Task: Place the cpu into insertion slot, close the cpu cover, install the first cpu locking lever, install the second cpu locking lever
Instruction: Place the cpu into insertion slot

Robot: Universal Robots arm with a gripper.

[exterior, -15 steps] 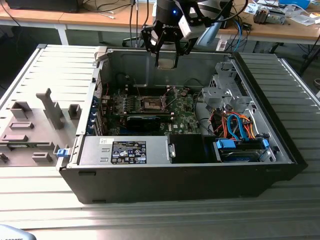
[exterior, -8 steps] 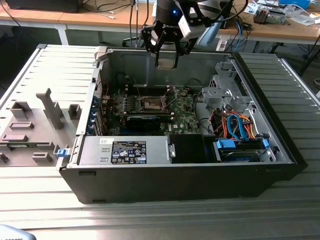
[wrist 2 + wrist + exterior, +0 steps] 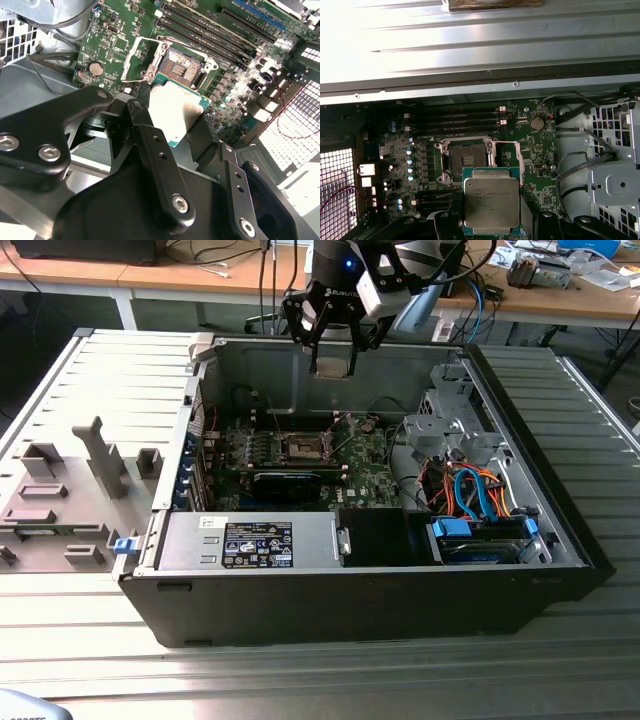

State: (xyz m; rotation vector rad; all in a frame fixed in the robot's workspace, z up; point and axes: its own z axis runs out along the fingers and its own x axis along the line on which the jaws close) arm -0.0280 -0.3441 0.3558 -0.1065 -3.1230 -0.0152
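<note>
Gripper [image 3: 334, 360] pinches the cpu [image 3: 491, 202] by two sides, hovering over the bare insertion slot [image 3: 467, 160]. Black fingers [image 3: 150, 145] hide the cpu's gripped edges.

The exterior view looks down obliquely on the whole open case [image 3: 350, 610]. The 2 wrist views, much nearer, share the insertion slot [image 3: 182, 67] [image 3: 467, 160].

Flat square silvery-grey cpu [image 3: 491, 202]: metal top, smooth, dull satin sheen, with green board edging. Small square insertion slot [image 3: 466, 161]: dark matt centre, shiny metal rim. Black gripper [image 3: 333, 355]: smooth matt finish, fitted with bright metal screws [image 3: 180, 203]. Open grey computer case [image 3: 260, 375]: bare matt sheet metal. Ribbed metal table [image 3: 300, 675]: smooth, reflective.
</note>
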